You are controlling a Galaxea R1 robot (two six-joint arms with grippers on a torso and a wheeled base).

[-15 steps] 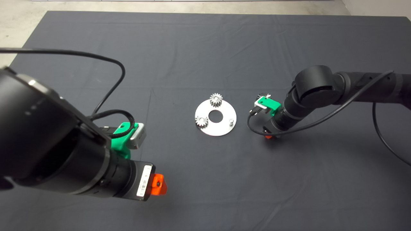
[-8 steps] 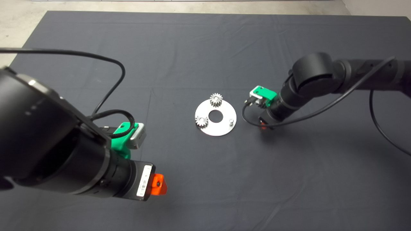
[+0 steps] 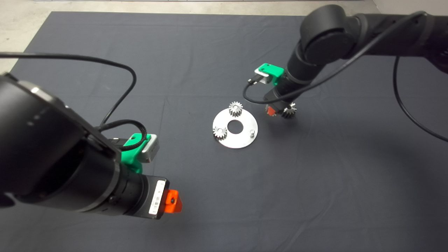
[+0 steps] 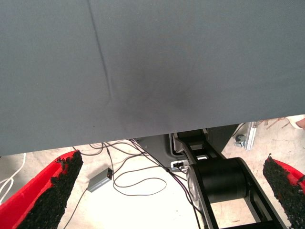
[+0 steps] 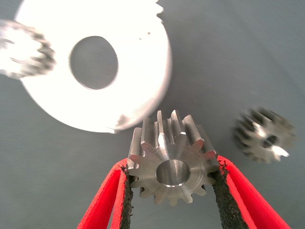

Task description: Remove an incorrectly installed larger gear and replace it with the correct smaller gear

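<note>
Worktop w/ dark grey mat point(image 3: 196, 49) over nearly all of it, cloth-like, w/ faint creases and fold lines running across. Pale concrete-looking floor point(image 3: 14, 24) shows along the far edge and at the far left corner; a lighter strip at the far right corner. Light is even, soft shadows on the mat. From the left wrist view, the mat's edge gives way to light floor point(image 4: 143, 200) below (seen upside down), w/ loose black cables point(image 4: 138, 176) looping across it, a small grey box point(image 4: 100, 180) on one cable, and a metal frame leg point(image 4: 248, 136) nearby.
</note>
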